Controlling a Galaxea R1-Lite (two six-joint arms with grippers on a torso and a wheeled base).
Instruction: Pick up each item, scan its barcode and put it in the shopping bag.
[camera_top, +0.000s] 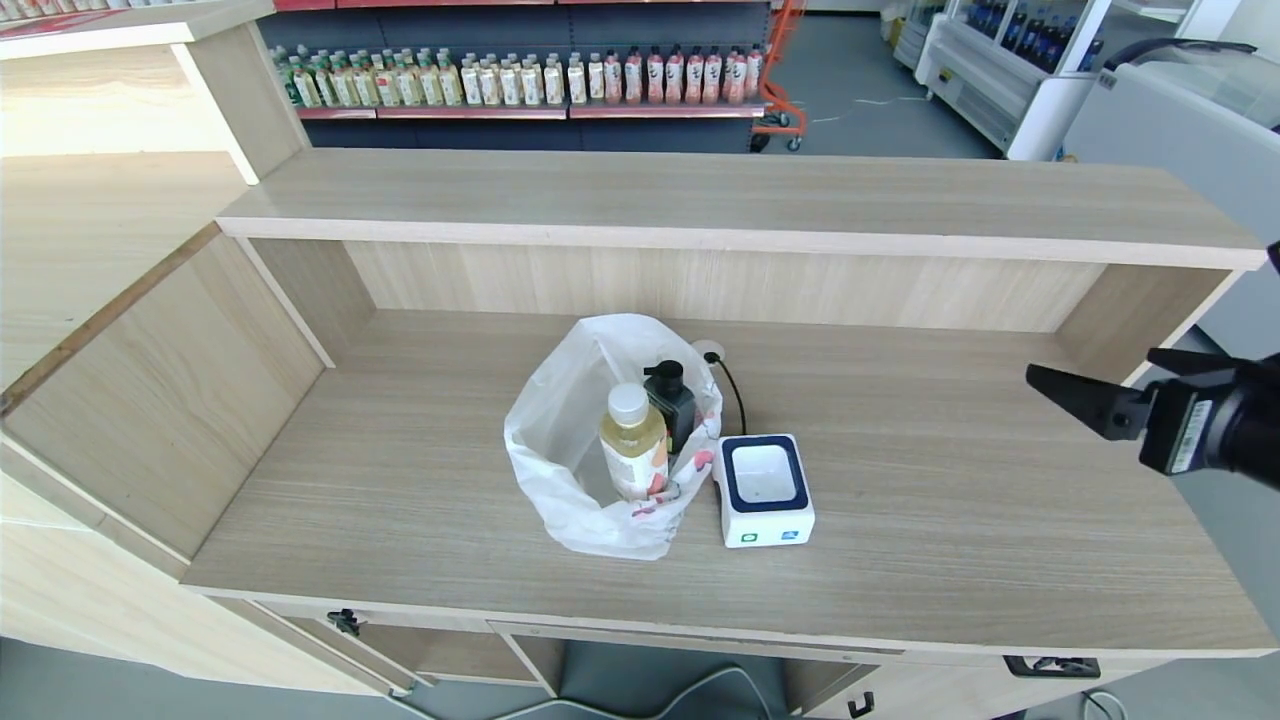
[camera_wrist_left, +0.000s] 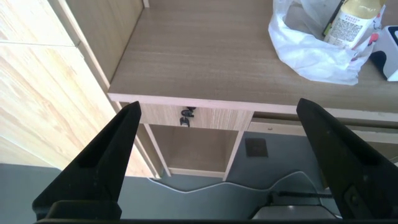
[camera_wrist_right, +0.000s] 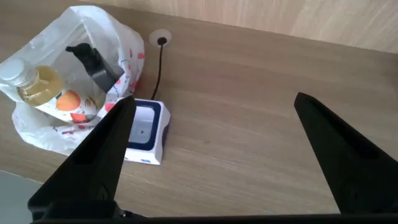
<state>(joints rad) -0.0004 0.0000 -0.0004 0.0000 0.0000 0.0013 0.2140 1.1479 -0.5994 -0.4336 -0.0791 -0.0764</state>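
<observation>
Head view: two bottles in the shopping bag

Your right gripper hangs over the counter with its fingers spread wide and nothing between them. The scanner sits well apart from it, toward your left arm's side, and the bag stands just beside the scanner on its far side. Inside are a pale drink bottle and a dark pump bottle, probably upright, though plastic hides its base. Your left gripper is likewise spread and empty, out in front of the counter's edge, with the bag beyond it to its right.
</observation>
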